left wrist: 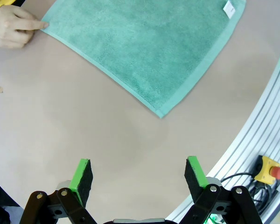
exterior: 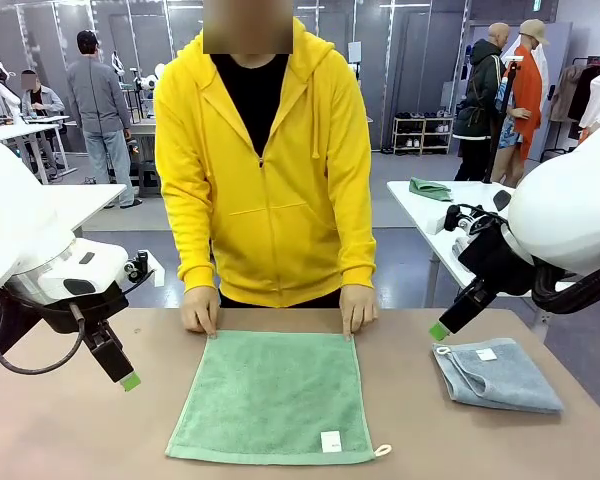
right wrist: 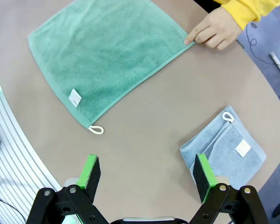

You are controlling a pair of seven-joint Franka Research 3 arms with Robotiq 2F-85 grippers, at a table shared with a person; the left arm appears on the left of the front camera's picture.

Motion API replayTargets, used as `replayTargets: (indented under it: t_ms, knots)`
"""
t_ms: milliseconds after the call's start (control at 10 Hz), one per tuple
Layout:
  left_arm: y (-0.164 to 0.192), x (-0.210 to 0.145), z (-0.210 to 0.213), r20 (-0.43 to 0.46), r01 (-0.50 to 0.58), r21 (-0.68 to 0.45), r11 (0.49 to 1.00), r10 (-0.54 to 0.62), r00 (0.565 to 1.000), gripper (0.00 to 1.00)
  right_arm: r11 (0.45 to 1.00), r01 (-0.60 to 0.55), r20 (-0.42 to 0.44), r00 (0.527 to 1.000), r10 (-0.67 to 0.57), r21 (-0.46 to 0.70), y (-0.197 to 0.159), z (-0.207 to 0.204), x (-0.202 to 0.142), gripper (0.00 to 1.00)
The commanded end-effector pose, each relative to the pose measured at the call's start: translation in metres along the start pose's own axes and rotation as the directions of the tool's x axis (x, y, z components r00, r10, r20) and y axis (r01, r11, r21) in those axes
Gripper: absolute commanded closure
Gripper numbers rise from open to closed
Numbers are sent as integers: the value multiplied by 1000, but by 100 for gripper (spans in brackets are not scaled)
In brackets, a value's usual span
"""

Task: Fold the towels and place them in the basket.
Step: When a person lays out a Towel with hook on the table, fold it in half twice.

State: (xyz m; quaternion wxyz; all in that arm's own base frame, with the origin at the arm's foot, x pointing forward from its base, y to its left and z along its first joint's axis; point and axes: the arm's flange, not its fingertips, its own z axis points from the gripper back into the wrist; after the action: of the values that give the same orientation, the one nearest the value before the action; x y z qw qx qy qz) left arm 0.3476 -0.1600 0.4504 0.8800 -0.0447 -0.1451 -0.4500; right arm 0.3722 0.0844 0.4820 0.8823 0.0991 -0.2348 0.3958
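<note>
Both jaws stand wide: my left gripper (left wrist: 139, 173) hangs left of the flat sea-green towel (exterior: 275, 395) at centre, my right gripper (right wrist: 147, 170) by the folded grey-blue towel (exterior: 498, 373), right. I'd pinch both near corners (the person's hands (exterior: 200, 310) pin the far ones) and fold evenly.

The green towel (exterior: 275, 395) lies flat in the middle of the counter (exterior: 60, 430). The person's hands (exterior: 200, 310) press its two far corners, so that edge is blocked. The bare counter is free on both sides of it, below the wide-apart left fingers (left wrist: 82, 173). Near the right fingers (right wrist: 203, 175), the folded grey-blue towel (right wrist: 224, 144) takes up some room.
</note>
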Motion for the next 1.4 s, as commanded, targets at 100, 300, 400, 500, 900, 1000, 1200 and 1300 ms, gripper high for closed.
replayTargets:
  t_ms: [100, 300, 400, 500, 900, 1000, 1200, 1300]
  knots:
    - [0, 0, 0, 0, 0, 0, 1000, 0, 1000, 0, 992, -122, -26, 992, 122, 3, 11, 2, 11, 0]
    - [-23, 8, 4, -79, 239, 2, 971, -238, 968, 0, 918, -394, -131, 909, 396, 43, 51, 1, 25, 0]
    - [-36, 13, -2, -126, 402, -51, 914, -405, 906, 0, 856, -509, -165, 840, 516, 87, 72, -5, 30, 0]
    - [-47, 16, -11, -110, 563, -122, 817, -575, 811, 0, 785, -609, -231, 752, 617, 114, 93, -17, 36, 0]
    - [-75, 21, -24, -23, 676, -174, 716, -689, 724, 0, 684, -717, -334, 616, 713, 138, 143, -66, 54, 0]
    - [-80, 22, -28, -24, 670, -189, 717, -686, 727, 0, 688, -711, -340, 617, 709, 145, 147, -89, 59, 0]
    - [-82, 26, -39, -45, 614, -192, 766, -631, 774, 0, 728, -679, -348, 662, 664, 98, 148, -123, 59, 0]
    - [-83, 29, -46, -29, 605, -199, 771, -621, 783, 0, 753, -653, -363, 685, 631, 76, 146, -135, 56, 0]
